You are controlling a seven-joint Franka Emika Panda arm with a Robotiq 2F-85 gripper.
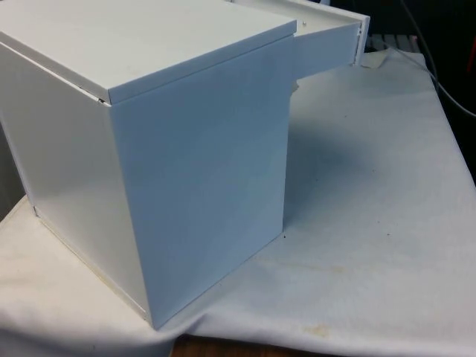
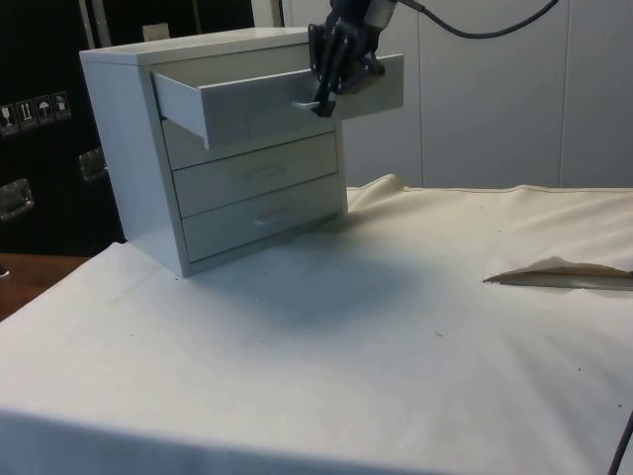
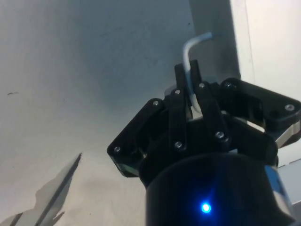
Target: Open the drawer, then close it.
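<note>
The gripper (image 2: 329, 95) pinches the handle (image 3: 192, 52) of the top drawer (image 2: 237, 99), pulled out toward 4 o'clock; pulling further risks tipping the chest (image 1: 149, 149).

I see the table (image 2: 326, 346) under its white cloth (image 2: 415, 297), wrinkled and faintly stained along the near edge. The white chest of drawers (image 2: 198, 158) stands directly on it at the side view's far left. A brownish flat scrap (image 2: 564, 276) lies far right.
</note>
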